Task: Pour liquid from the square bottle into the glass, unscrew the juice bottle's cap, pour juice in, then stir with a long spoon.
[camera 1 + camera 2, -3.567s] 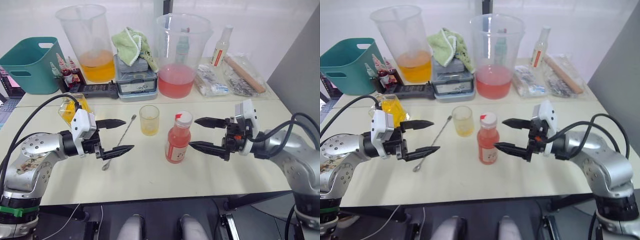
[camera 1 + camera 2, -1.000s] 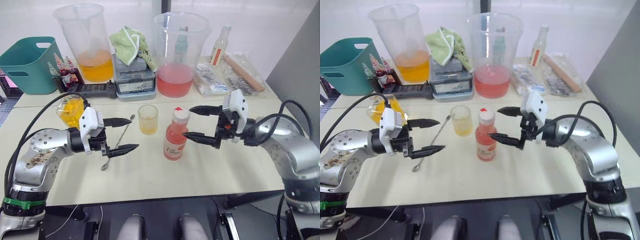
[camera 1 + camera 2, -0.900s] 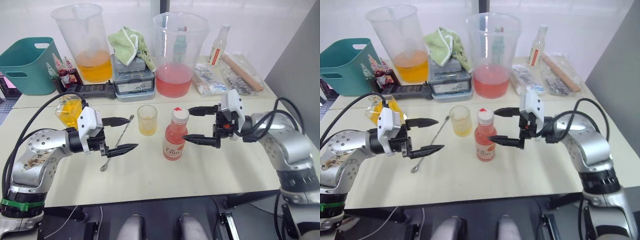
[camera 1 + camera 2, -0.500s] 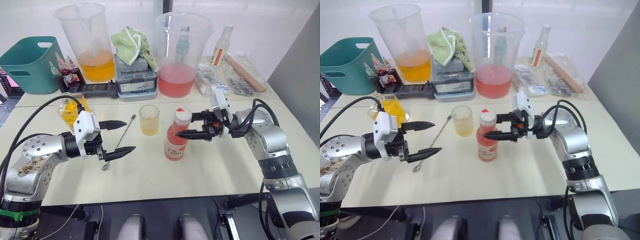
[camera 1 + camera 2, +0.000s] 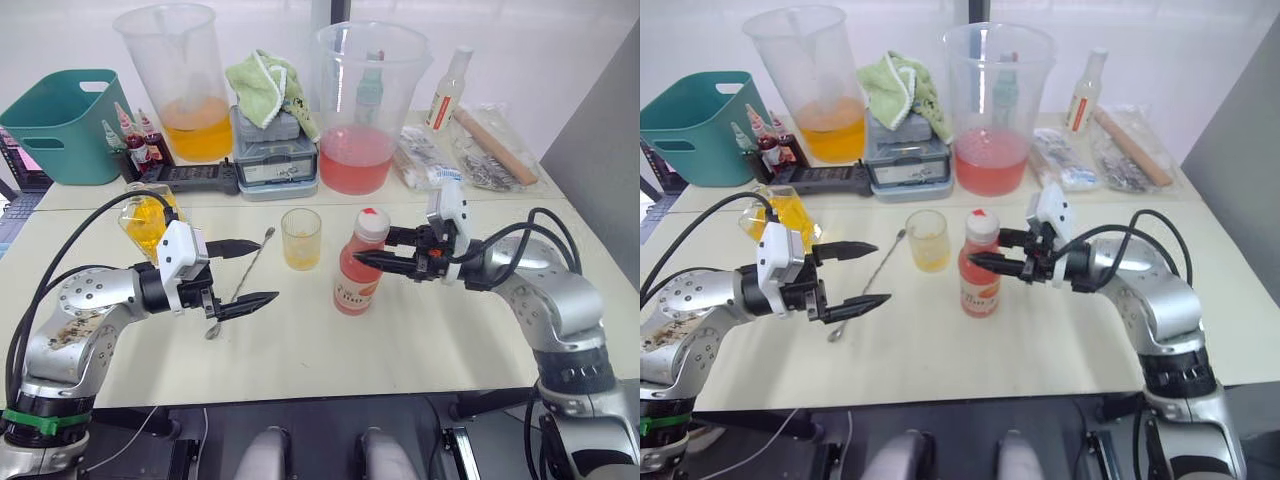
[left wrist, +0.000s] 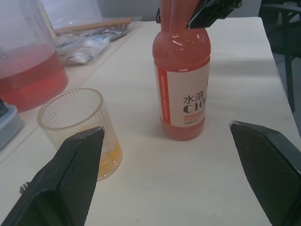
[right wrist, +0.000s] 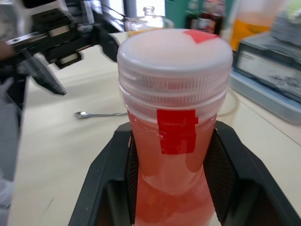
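The juice bottle [image 5: 358, 276], pink-red with a white label, stands upright mid-table with its white cap [image 7: 175, 61] on. My right gripper [image 5: 372, 247] is shut on the bottle's neck just under the cap, one finger on each side. The glass [image 5: 301, 238], with a little yellow liquid in it, stands just left of the bottle. The long spoon [image 5: 242, 276] lies on the table left of the glass. My left gripper [image 5: 265, 270] hovers open over the spoon, holding nothing. Behind that arm stands the square bottle [image 5: 146, 214] of yellow-orange liquid.
At the back stand a big beaker of orange liquid [image 5: 186, 95], a big beaker of pink liquid [image 5: 365, 120], stacked plastic boxes under a green cloth [image 5: 265, 80], a teal basket [image 5: 58, 125], dropper bottles [image 5: 130, 140], a slim bottle [image 5: 447, 90] and plastic bags [image 5: 470, 150].
My right gripper has moved in from the right and closed on the juice bottle's neck. The left arm has stayed about where it was, open.
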Controlling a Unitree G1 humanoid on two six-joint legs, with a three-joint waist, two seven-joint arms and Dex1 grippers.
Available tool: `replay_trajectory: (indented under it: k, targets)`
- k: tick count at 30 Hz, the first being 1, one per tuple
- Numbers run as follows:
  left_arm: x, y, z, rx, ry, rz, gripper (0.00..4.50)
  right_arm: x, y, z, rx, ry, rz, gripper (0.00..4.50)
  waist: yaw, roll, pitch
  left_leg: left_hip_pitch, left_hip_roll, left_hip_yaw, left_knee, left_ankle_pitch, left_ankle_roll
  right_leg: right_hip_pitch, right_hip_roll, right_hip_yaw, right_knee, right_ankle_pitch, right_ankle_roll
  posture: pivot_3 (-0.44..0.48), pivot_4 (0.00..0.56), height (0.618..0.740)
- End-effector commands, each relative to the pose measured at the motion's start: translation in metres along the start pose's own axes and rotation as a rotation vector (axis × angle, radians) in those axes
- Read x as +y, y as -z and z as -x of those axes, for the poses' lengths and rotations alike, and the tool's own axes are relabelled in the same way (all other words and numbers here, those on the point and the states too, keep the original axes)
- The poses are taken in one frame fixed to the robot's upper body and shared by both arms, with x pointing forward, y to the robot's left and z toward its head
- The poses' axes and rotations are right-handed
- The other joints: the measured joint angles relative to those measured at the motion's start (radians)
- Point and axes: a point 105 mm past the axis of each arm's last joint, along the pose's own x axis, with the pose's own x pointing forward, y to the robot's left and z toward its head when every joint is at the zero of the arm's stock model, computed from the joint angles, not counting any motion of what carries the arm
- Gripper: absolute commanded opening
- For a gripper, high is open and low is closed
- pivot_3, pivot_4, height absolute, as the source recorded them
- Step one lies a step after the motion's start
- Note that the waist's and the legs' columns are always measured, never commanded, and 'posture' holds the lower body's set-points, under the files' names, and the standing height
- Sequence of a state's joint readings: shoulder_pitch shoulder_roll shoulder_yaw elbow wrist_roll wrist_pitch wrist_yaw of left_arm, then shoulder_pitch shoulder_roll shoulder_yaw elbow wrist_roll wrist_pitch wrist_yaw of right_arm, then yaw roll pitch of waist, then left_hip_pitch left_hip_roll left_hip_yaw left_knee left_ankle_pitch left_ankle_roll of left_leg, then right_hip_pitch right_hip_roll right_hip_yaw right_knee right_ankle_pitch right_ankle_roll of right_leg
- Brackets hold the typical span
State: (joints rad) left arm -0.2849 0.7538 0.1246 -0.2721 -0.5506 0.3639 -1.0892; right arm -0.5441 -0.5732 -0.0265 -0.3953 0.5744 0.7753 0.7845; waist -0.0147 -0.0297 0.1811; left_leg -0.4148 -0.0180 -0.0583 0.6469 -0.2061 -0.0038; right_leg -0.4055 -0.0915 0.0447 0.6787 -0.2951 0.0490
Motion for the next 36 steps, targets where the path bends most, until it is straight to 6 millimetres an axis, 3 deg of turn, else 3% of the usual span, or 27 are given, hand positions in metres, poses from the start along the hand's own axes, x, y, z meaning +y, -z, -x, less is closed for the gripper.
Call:
replay_trajectory:
  k: [1, 7, 12, 15, 20, 22, 26, 28, 31, 36]
  targets:
    - [0.002, -0.007, -0.004, -0.026, 0.025, -0.048, 4.5, 0.005, -0.026, 0.007, -0.077, 0.206, 0.011, 1.41, 0.0, 0.0, 0.0, 0.0, 0.0, 0.0, 0.0, 0.0, 0.0, 0.0, 0.0, 0.0, 0.0, 0.0, 0.0, 0.0, 0.15, 0.74]
    - [0.003, -0.006, -0.01, -0.032, 0.064, -0.055, 4.5, 0.02, -0.03, -0.001, -0.09, 0.358, -0.047, 1.41, -0.002, 0.0, 0.0, 0.0, 0.0, 0.0, 0.0, 0.0, 0.0, 0.0, 0.0, 0.0, 0.0, 0.0, 0.0, 0.0, 0.15, 0.74]
    - [0.005, -0.007, -0.011, -0.028, 0.09, -0.061, 4.5, 0.024, -0.015, 0.0, -0.033, 0.443, -0.073, 1.41, -0.001, 0.0, 0.0, 0.0, -0.001, 0.0, 0.0, 0.0, 0.0, 0.0, 0.0, 0.0, 0.0, 0.0, 0.0, 0.0, 0.15, 0.74]
    - [0.006, -0.007, -0.01, -0.022, 0.098, -0.062, 4.5, 0.03, -0.002, 0.001, 0.01, 0.455, -0.098, 1.41, -0.003, 0.0, 0.0, 0.0, -0.001, 0.0, 0.0, 0.0, 0.0, 0.0, 0.0, 0.0, 0.0, 0.0, 0.0, 0.0, 0.15, 0.74]
    - [0.004, -0.006, -0.008, -0.017, 0.098, -0.061, 4.5, 0.037, 0.003, -0.004, 0.014, 0.396, -0.154, 1.41, -0.007, 0.0, 0.0, 0.001, -0.001, 0.0, 0.0, 0.0, 0.0, 0.001, 0.001, 0.0, 0.0, 0.0, 0.0, 0.0, 0.15, 0.74]
    - [0.003, -0.006, -0.007, -0.014, 0.094, -0.061, 4.5, 0.039, 0.003, -0.006, 0.004, 0.359, -0.179, 2.43, -0.008, 0.0, 0.0, 0.002, -0.001, 0.0, 0.0, 0.0, 0.0, 0.002, 0.001, 0.0, 0.0, 0.0, 0.0, 0.0, 0.15, 0.74]
    - [0.003, -0.006, -0.004, -0.012, 0.08, -0.062, 4.5, 0.032, -0.001, -0.001, 0.013, 0.311, -0.149, 3.77, -0.011, 0.0, 0.0, 0.002, 0.0, 0.0, 0.0, 0.0, 0.0, 0.002, 0.001, 0.0, 0.0, 0.0, 0.0, 0.0, 0.15, 0.74]
    - [0.002, -0.005, -0.004, -0.013, 0.072, -0.062, 4.5, 0.017, -0.002, 0.007, 0.014, 0.294, -0.134, 4.4, -0.01, 0.0, 0.0, 0.002, -0.001, 0.0, 0.0, 0.0, 0.0, 0.002, 0.001, 0.0, 0.0, 0.0, 0.0, 0.0, 0.15, 0.74]
    - [0.0, -0.007, -0.004, -0.019, 0.058, -0.06, 4.5, 0.003, -0.006, 0.016, 0.019, 0.194, -0.03, 4.4, -0.005, 0.0, 0.0, 0.002, -0.001, 0.001, 0.001, 0.0, 0.0, 0.003, 0.001, -0.001, -0.001, 0.0, 0.0, 0.0, 0.15, 0.74]
    - [-0.003, -0.01, 0.0, -0.024, 0.038, -0.058, 4.5, -0.001, -0.008, 0.028, 0.013, -0.042, 0.134, 4.4, -0.006, 0.0, 0.0, 0.002, 0.0, 0.004, 0.001, 0.0, 0.0, 0.004, 0.002, -0.001, -0.003, 0.0, 0.0, 0.0, 0.15, 0.74]
